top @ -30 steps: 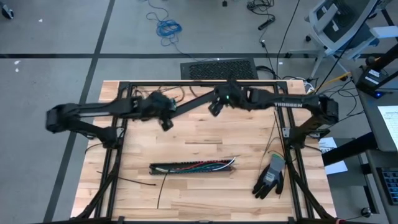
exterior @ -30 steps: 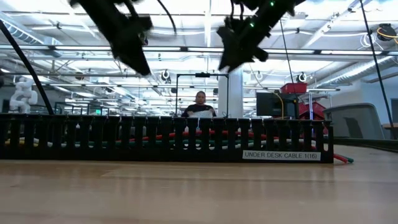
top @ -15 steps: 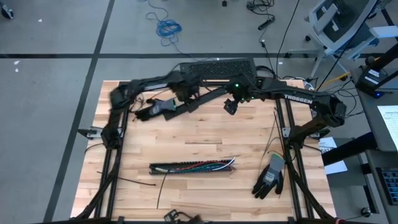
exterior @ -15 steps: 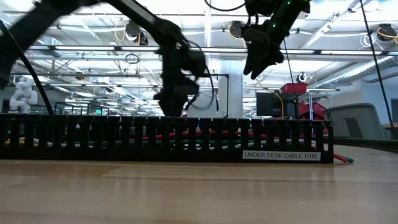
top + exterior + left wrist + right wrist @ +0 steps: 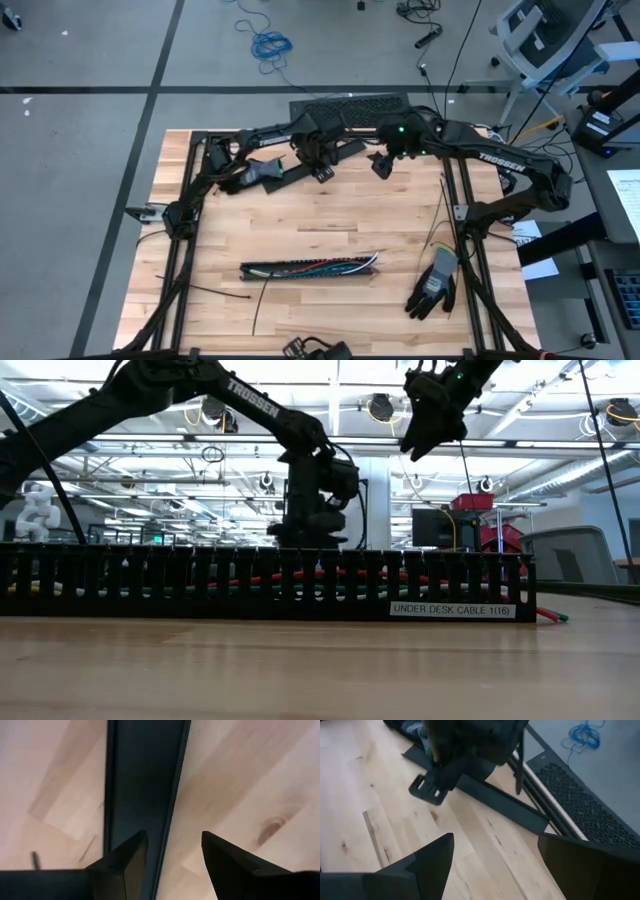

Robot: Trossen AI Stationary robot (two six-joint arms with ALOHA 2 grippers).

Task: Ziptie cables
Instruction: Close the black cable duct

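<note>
- I see the cables (image 5: pixel 322 266), thin multicoloured strands in a slotted black tray (image 5: pixel 300 270), mid-front on the pale wood-grain tabletop (image 5: pixel 320 215).
- Left end effector (image 5: pixel 322 173): parted, empty, over a flat dark strip (image 5: pixel 300 172).
- Right end effector (image 5: pixel 380 165): spread wide, empty.

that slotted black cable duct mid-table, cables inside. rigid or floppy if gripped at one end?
The cable duct is probably fairly stiff: it lies straight, its slotted walls standing upright. Likely light for its length, so a push at one end may pivot it. The cables look loose and could slide out the open end.
</note>
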